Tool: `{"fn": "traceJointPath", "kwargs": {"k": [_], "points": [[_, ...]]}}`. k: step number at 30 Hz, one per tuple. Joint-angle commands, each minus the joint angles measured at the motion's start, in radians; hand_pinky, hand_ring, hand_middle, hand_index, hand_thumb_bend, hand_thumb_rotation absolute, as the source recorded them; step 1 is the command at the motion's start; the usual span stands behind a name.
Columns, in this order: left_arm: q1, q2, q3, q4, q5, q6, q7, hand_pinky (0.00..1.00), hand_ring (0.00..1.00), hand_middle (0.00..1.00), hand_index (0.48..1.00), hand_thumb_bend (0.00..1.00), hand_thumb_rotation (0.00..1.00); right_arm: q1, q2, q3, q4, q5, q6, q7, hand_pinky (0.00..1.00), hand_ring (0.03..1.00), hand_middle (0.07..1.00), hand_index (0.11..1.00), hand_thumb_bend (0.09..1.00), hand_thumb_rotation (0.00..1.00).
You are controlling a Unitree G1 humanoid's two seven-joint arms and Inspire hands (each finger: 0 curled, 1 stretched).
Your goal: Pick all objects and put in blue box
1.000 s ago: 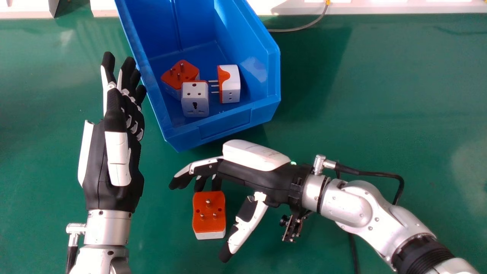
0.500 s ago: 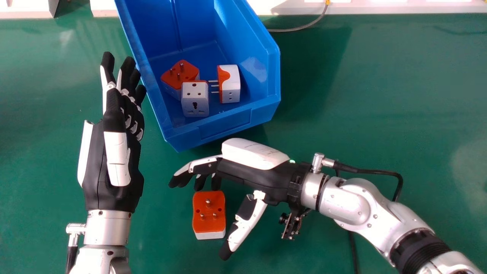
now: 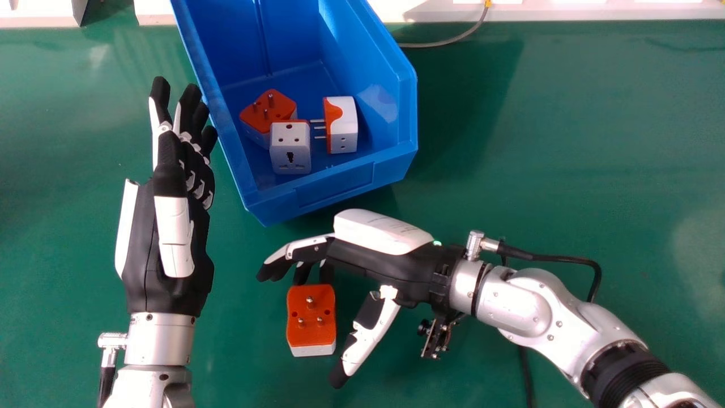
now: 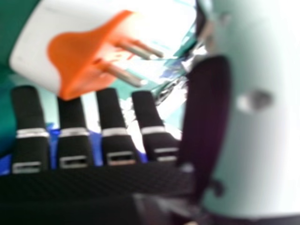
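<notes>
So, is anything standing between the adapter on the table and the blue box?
Yes, the right hand: in the head view it lies between the adapter and the blue box. Nothing else visible does.

Plug adapters: four. Blue box: one.

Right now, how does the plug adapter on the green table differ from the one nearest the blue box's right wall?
The table adapter lies outside the blue box, pins up; the right-wall adapter lies inside, pins pointing left. The table adapter shows mostly orange, the right-wall adapter mostly white. Both have three pins.
</notes>
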Motion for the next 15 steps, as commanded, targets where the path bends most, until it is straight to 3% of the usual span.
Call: {"fn": "traceJointPath", "kwargs": {"k": [1,15], "points": [[0.002,0.006,0.002,-0.024,0.001,-0.026,-0.010,1.00,1.00,1.00,1.000,0.88,1.00,-0.029,0.006,-0.001,0.009,0.005,-0.027,-0.018,0.59,0.699,0.774,0.774,0.991,0.22],[0.002,0.006,-0.001,-0.026,0.003,-0.027,-0.011,1.00,1.00,1.00,1.000,0.88,1.00,-0.035,0.014,0.011,0.044,-0.024,-0.031,-0.066,0.59,0.700,0.776,0.775,0.989,0.22]]}}
